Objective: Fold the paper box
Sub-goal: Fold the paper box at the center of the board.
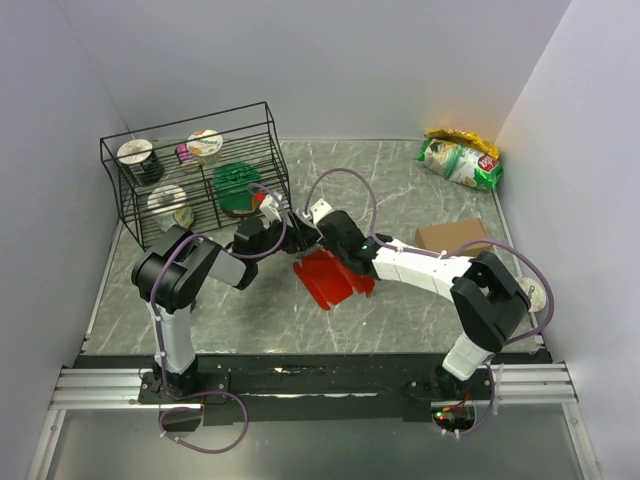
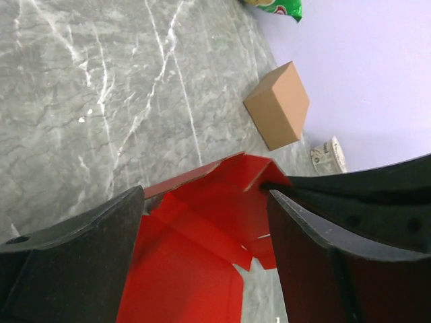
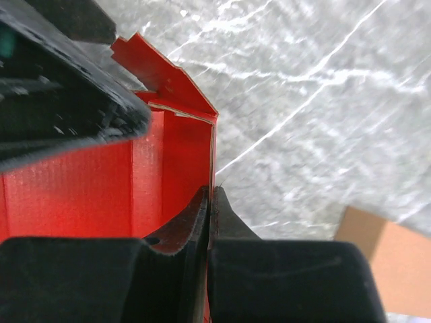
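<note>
Paper box: the red paper box point(image 1: 328, 280) lies part-folded and open near the middle of the grey marbled surface point(image 1: 400, 190), between the two arms. One creased wall stands up and the rest of the sheet is spread low.
Left jaws: the left gripper point(image 2: 205, 202) is spread wide. Its two black fingers point(image 2: 74, 262) stand on either side of the box's raised red panels and have hold of nothing. I cannot tell whether either pad touches the card.
Right jaws: the right gripper point(image 3: 210, 202) is pressed fully together. The thin edge of the box's upright wall runs down into the seam between its fingers, so it pinches that wall.
Arms: in the top view both reach in to the box, the left from the left and the right from the right, and their wrists are close together above it.
Brown cardboard box: the brown cardboard box point(image 1: 452, 236) sits on the surface to the right, well apart from the red card.
Snack bag: a green and yellow snack bag point(image 1: 460, 158) lies in the far right corner.
Wire rack: a black wire rack point(image 1: 185, 124) stands at the far left and holds several round lidded tubs.
</note>
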Robot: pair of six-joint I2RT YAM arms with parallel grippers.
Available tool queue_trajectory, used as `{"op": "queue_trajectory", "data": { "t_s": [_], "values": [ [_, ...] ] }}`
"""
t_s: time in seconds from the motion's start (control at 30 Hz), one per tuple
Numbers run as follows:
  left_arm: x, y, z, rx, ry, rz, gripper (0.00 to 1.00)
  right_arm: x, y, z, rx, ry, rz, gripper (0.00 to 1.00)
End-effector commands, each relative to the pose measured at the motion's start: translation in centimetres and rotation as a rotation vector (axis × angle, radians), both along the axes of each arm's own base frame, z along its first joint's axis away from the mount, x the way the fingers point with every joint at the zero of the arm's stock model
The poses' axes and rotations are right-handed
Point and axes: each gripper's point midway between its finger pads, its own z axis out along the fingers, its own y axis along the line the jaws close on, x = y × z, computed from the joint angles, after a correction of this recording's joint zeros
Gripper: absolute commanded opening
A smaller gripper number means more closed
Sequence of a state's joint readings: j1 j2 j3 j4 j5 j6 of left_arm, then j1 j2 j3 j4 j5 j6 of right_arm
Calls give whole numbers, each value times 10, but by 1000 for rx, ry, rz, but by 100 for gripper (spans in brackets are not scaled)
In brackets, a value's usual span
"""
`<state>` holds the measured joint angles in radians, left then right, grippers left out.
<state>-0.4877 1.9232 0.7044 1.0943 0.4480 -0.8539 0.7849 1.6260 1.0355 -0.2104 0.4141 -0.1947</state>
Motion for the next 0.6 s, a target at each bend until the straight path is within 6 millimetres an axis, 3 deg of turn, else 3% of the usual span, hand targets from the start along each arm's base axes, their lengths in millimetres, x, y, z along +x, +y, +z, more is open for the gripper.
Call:
{"op": "queue_trajectory", "data": {
  "t_s": [0.0,0.23,0.57],
  "values": [
    [2,-8,36,-99,-69,-18,80,18,3,12,-92,-104,-5,0],
    [14,-7,38,-94,-86,22,83,12,12,5,-82,-97,14,0],
    [11,-35,26,-132,-33,-84,79,12,13,0,-102,-101,21,0]
  ]
}}
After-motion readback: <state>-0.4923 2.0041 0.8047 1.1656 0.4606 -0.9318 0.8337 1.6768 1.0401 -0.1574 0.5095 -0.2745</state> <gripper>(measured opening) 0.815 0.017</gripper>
